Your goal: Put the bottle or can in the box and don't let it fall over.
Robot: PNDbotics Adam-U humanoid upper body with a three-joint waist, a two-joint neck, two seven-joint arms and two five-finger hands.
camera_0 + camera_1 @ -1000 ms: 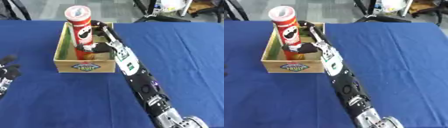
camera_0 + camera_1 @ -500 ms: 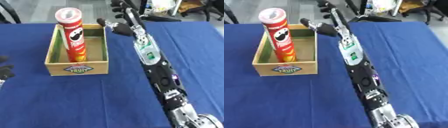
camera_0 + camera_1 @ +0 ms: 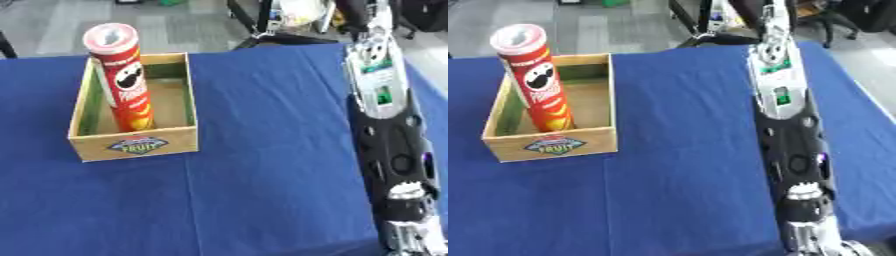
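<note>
inside the wooden box (image 3: 133, 145), toward its left side, the red can (image 3: 122, 77) stands upright with its top well above the rim, touched by nothing. a fruit label shows on the box's front wall, and the box sits on the blue bench (image 3: 262, 190) at the left. on the right, the robot's right arm (image 3: 785, 125) stretches up across the cloth and out past the top edge, so its hand is out of sight and whether its fingers are spread or closed cannot be told. no left hand shows.
</note>
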